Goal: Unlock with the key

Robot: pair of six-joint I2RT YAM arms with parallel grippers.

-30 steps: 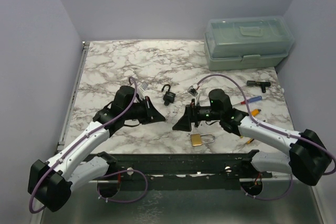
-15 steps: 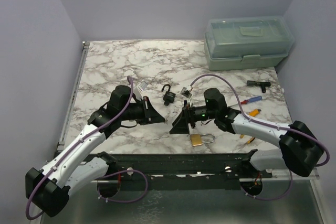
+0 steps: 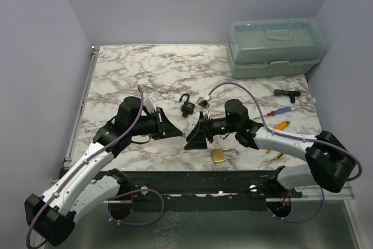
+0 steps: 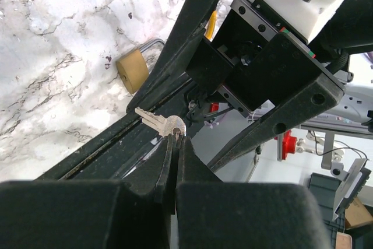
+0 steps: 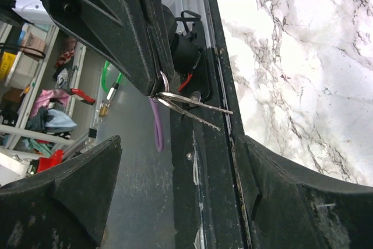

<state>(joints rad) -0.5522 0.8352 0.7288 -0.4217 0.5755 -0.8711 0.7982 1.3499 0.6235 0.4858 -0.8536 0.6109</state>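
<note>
My left gripper [image 3: 178, 134] is shut on a silver key [image 4: 162, 123]; in the right wrist view two keys [image 5: 192, 109] on one ring stick out from its tips. My right gripper [image 3: 195, 134] faces it with jaws wide open and nothing between them, the keys just ahead of its fingers [image 4: 274, 80]. A brass padlock [image 3: 220, 155] lies on the marble near the front edge, below the right gripper, and shows in the left wrist view [image 4: 133, 70]. A black padlock [image 3: 187, 107] lies behind both grippers.
A pale green toolbox [image 3: 275, 48] stands at the back right. A blue screwdriver [image 3: 278, 111], an orange tool [image 3: 283, 125] and a black T-shaped piece [image 3: 287, 93] lie at the right. The black mounting rail [image 3: 192, 180] runs along the near edge.
The right gripper has moved left toward the left gripper, still wide open. The left arm has risen slightly, with the key still pinched.
</note>
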